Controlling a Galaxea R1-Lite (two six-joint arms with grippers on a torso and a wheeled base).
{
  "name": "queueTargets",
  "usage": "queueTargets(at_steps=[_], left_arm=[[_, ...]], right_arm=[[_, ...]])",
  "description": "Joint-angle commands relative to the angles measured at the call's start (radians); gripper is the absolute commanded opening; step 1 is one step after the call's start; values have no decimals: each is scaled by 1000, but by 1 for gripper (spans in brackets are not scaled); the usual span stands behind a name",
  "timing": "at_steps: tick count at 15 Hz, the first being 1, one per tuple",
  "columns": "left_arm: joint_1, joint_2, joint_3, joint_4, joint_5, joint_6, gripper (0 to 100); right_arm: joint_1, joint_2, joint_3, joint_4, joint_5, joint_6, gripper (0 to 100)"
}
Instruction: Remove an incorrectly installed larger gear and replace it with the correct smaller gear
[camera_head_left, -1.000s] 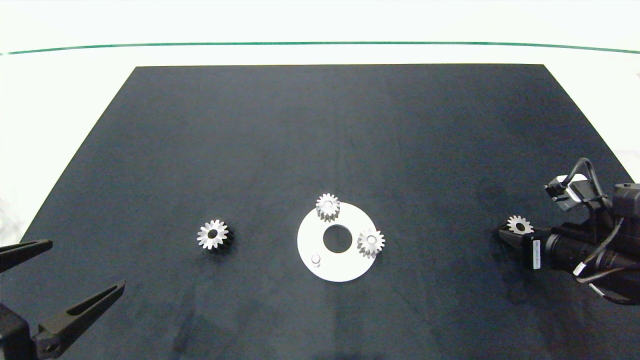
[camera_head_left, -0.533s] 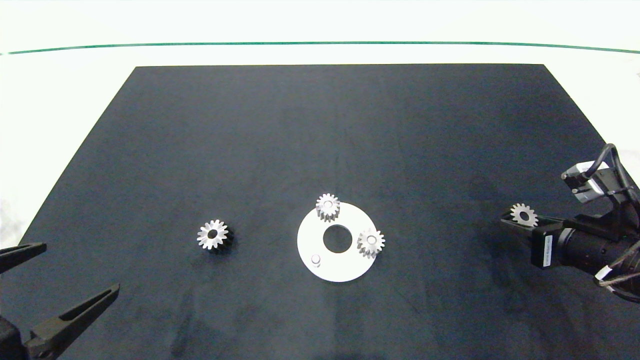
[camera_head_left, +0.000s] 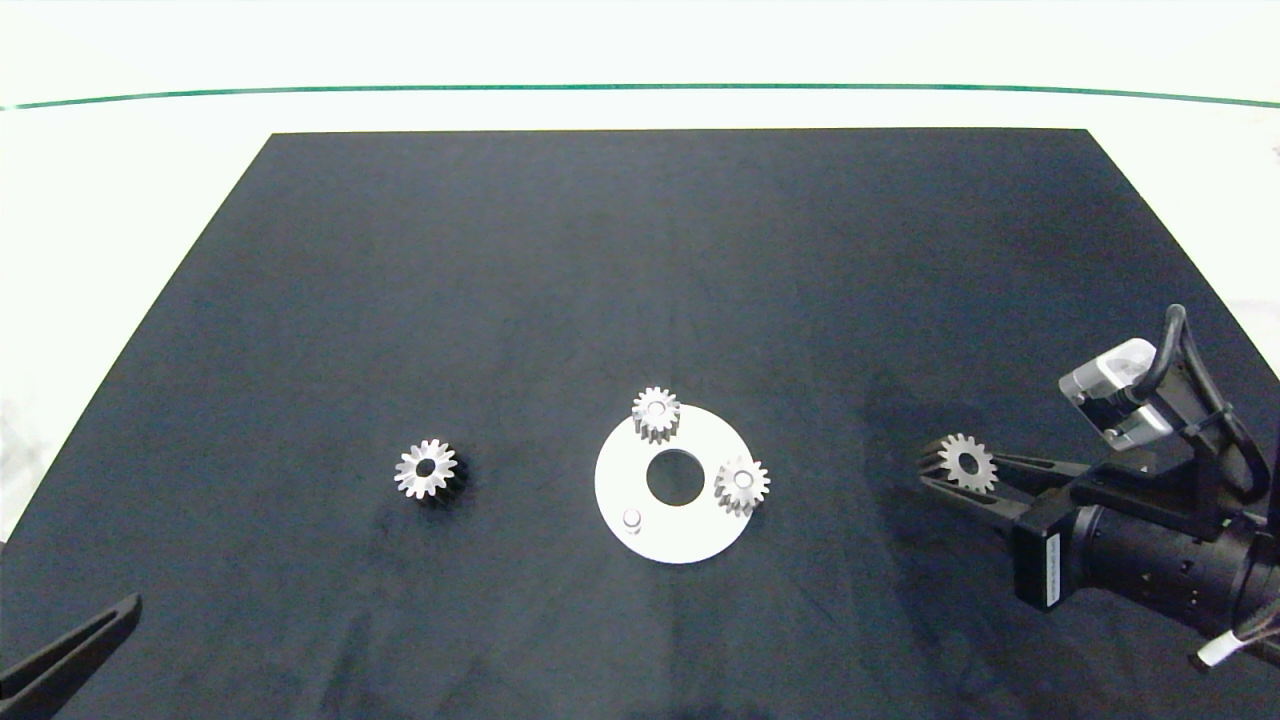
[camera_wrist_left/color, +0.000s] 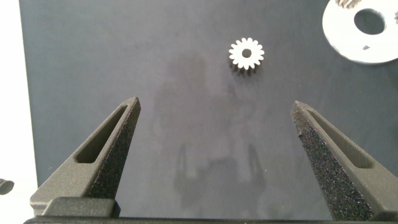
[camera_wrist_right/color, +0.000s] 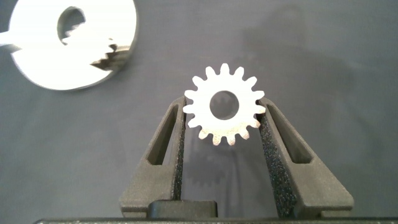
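My right gripper (camera_head_left: 945, 470) is shut on the smaller gear (camera_head_left: 968, 463), a silver toothed wheel held tilted above the black mat, to the right of the white ring plate (camera_head_left: 690, 535). In the right wrist view the gear (camera_wrist_right/color: 224, 127) sits pinched between the two fingertips. The larger gear (camera_head_left: 425, 470) lies flat on the mat left of the plate. The plate has one bare peg (camera_head_left: 632, 518) on its front left. My left gripper (camera_wrist_left/color: 216, 104) stands open, raised at the near left corner, with the larger gear (camera_wrist_left/color: 247, 55) ahead of it.
Two small silver gears (camera_head_left: 656, 412) (camera_head_left: 742, 485) sit on pegs at the plate's back and right. The black mat (camera_head_left: 640, 260) covers the white table. A green line runs along the far edge.
The right gripper has carried the gear left toward the plate, after first drifting right. The left arm has pulled back toward the near left corner, leaving one finger in the head view.
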Motion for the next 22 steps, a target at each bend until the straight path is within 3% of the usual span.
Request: queueTargets(at_steps=[1,4,13,19,22], left_arm=[[6,-150,-4,12,3,2,100],[11,-224,-5,10,7,6,100],[19,-329,-7,84,9,9,100],[19,-366,-1,128,9,9,100],[20,-369,4,128,9,11,100]], right_arm=[[110,7,-21,24,2,2,22],[182,56,-52,27,5,3,22],[281,274,-214,48,16,8,22],[351,364,-290,53,3,2,22],[377,416,-337,53,-20,2,22]])
